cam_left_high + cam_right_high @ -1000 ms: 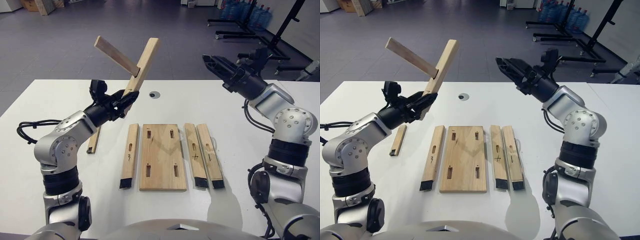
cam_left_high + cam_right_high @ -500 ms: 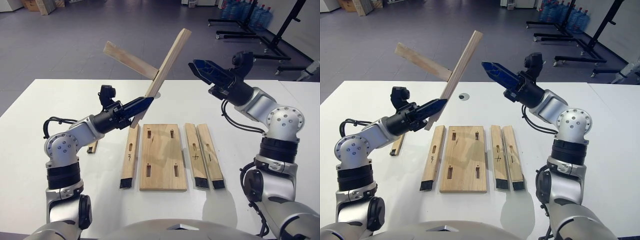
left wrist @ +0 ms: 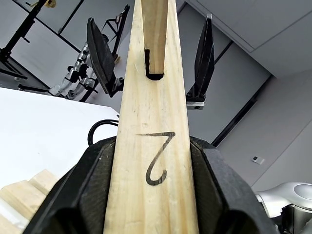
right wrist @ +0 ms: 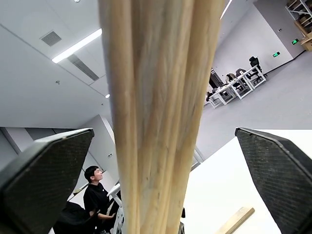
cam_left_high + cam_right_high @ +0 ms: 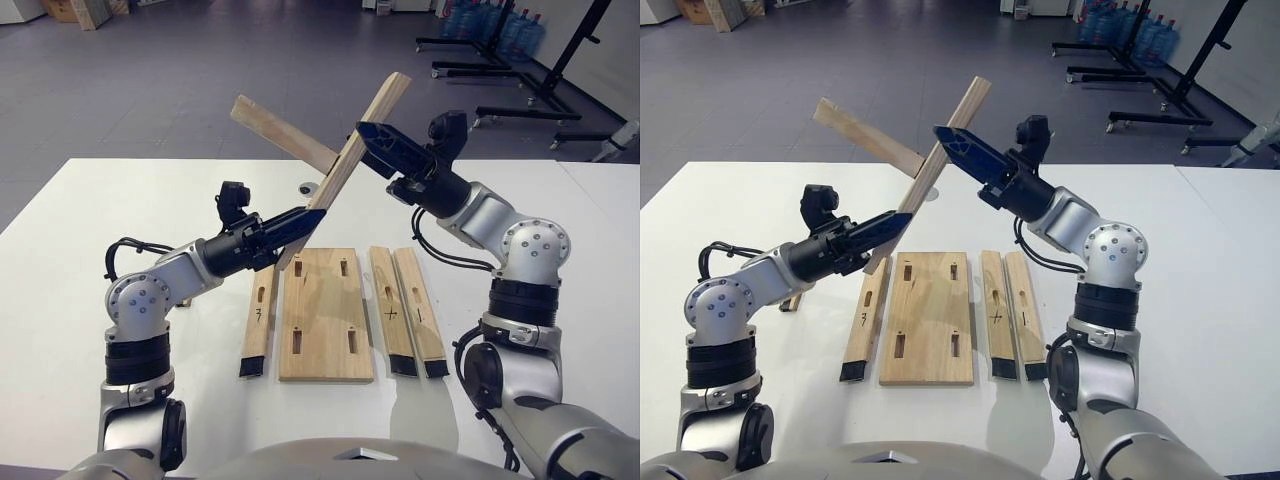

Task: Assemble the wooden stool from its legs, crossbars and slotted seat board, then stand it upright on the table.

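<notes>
Clamping leg [image 5: 362,130] at its lower end in left gripper [image 5: 298,218], shut tight, mid-frame above the table [image 5: 90,220]. Long axis from there up toward upper right. Crossbar [image 5: 280,132] plugged into the slot, jutting upper left. Straddling the leg's upper part with right gripper [image 5: 366,136], jaws spread, wood between, apparently not pinched. Likely only needs closing square across the axis. Below, flat: seat board [image 5: 325,312], loose legs [image 5: 259,312] alongside. Behind, open floor [image 5: 150,60], stands [image 5: 465,68] upper right.
</notes>
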Available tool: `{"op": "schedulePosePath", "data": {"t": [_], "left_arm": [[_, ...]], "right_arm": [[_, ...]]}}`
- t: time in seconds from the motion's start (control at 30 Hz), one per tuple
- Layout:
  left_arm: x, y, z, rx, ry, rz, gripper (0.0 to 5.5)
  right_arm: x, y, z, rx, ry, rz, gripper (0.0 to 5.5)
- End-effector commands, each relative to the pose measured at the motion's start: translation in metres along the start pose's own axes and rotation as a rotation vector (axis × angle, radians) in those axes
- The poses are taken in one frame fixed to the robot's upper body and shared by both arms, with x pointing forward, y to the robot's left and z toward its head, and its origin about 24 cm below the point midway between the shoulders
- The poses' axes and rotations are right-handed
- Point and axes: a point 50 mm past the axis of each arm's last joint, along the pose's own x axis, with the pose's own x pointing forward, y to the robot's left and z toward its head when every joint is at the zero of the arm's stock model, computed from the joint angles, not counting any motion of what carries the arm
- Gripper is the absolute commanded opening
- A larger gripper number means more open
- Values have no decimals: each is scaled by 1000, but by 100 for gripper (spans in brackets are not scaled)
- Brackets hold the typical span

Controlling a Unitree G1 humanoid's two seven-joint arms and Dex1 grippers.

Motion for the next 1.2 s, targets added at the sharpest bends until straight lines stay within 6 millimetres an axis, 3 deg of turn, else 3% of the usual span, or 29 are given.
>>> {"op": "schedulePosePath", "data": {"t": [0.03,0.77,1.2], "left_arm": [[4,-3,-1,16,-7,-13,204],[6,-4,-7,9,-7,-15,204],[8,-5,-8,11,-10,-8,204]], "right_arm": [[11,5,-1,7,0,37,534],[11,1,-9,48,-6,20,534],[11,0,-13,53,-1,7,295]]}}
